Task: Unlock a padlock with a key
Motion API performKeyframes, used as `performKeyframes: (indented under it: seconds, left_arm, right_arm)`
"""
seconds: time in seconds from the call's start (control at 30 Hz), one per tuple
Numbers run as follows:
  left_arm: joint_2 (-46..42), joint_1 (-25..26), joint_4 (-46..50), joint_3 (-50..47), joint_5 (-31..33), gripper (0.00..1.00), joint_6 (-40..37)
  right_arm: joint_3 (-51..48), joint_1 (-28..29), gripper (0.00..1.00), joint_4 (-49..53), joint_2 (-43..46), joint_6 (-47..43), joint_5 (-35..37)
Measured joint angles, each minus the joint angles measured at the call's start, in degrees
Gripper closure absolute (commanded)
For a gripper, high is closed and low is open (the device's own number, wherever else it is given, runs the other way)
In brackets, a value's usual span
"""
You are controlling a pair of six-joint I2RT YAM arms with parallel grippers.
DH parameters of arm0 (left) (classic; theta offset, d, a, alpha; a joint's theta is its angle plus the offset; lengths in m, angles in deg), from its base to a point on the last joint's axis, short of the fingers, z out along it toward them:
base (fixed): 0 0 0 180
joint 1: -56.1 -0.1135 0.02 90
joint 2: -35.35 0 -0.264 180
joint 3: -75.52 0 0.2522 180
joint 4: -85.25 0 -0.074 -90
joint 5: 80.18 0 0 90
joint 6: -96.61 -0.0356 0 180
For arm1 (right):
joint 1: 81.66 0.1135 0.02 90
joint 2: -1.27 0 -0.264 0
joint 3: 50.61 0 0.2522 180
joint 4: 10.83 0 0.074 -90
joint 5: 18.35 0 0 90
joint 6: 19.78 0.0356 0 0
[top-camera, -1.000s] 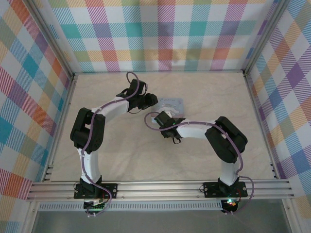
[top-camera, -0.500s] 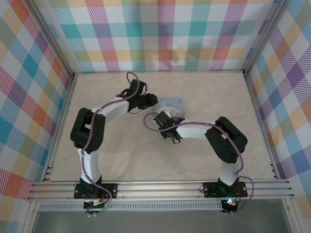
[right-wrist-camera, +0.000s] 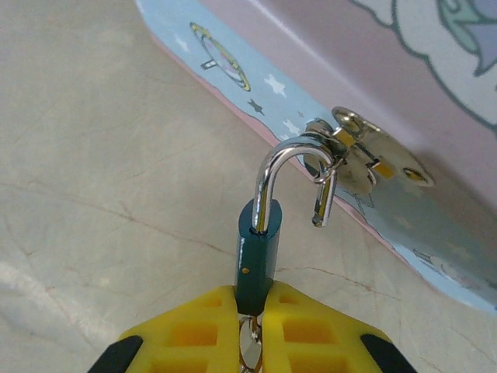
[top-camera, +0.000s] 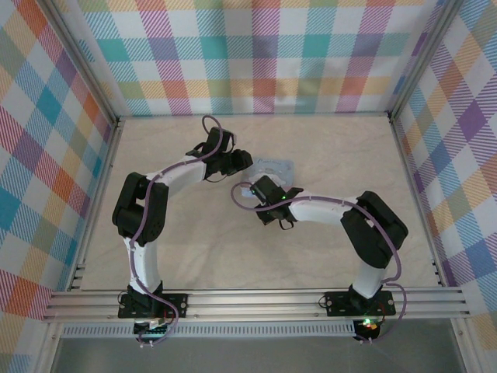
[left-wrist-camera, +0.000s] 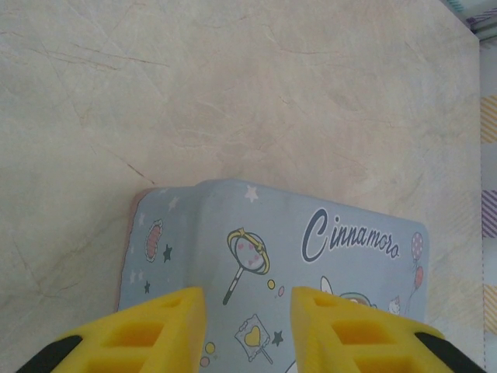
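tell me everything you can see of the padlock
The padlock is small, with a dark teal body bearing a tiny brass-coloured rivet and a shiny silver shackle. It stands roughly upright, body clamped between the yellow fingers of the right claw. The shackle is open: one leg sits in the body, the free end hangs loose. Its curve hooks through the metal latch on the pale blue tin. Something silvery shows below the body between the fingers; what it is I cannot tell.

The padlock (right-wrist-camera: 255, 252) is dark teal with silver shackle (right-wrist-camera: 272, 167), the tin (left-wrist-camera: 194, 233) pale blue with cartoons, the table (left-wrist-camera: 233, 93) veined beige
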Motion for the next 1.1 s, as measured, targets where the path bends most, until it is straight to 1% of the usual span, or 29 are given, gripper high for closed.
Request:
performKeyframes:
  seconds: [0.3, 0.53, 0.83, 1.1]
  left_arm:
    - [-0.3, 0.0, -1.0, -0.9, -0.3, 0.65, 0.0]
    - [-0.7, 0.0, -1.9, -1.7, -0.5, 0.65, 0.0]
    - [-0.7, 0.0, -1.9, -1.8, -1.0, 0.65, 0.0]
    - [-0.8, -0.1, -1.8, -1.8, -1.4, 0.65, 0.0]
  right_arm:
    - [-0.2, -3.1, 1.0, 2.0, 1.6, -6.0, -8.1]
    - [1.8, -6.1, 1.0, 6.3, 0.8, -10.8, -13.8]
    - [3.9, -6.2, 1.0, 8.2, -0.1, -13.8, -16.6]
    - [4.2, -6.2, 1.0, 9.8, -0.5, -15.5, -16.6]
